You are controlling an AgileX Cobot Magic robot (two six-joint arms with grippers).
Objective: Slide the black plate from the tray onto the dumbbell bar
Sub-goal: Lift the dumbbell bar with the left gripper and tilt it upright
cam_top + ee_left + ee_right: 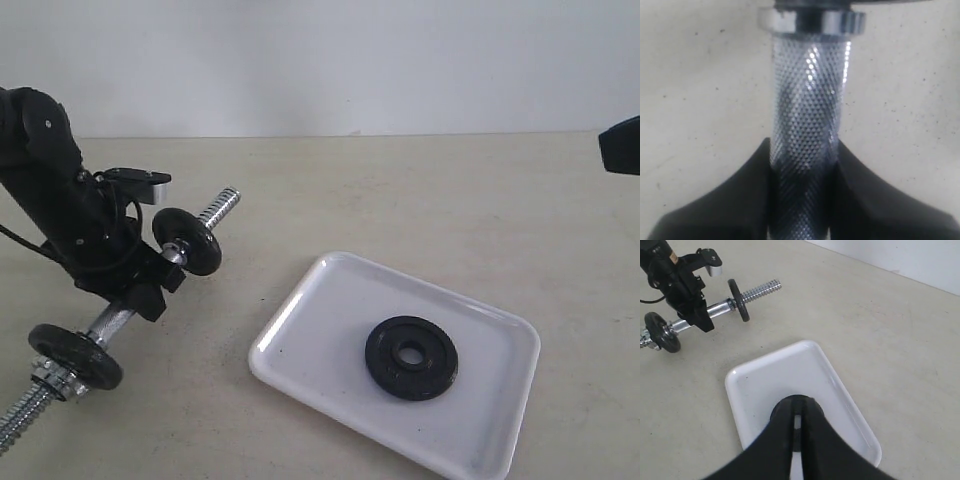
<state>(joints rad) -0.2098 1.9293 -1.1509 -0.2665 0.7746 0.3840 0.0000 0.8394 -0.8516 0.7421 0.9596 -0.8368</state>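
Observation:
The black plate (411,357) lies flat in the white tray (330,300) at the lower right. The dumbbell bar (215,210) slants on the table at the left, with one small black disc (187,240) towards its far threaded end and another (75,355) towards its near end. My left gripper (150,290) is shut on the knurled middle of the dumbbell bar (807,100), and both fingers (740,200) press its sides. My right gripper (798,410) is shut and holds nothing. It hangs high to the right of the tray (760,375), and its fingers hide part of the black plate (797,401) only in the right wrist view.
A black part of the right arm (622,145) shows at the right edge of the exterior view. The beige table (420,200) runs back to a white wall. A silver collar nut (45,378) sits outside the near disc.

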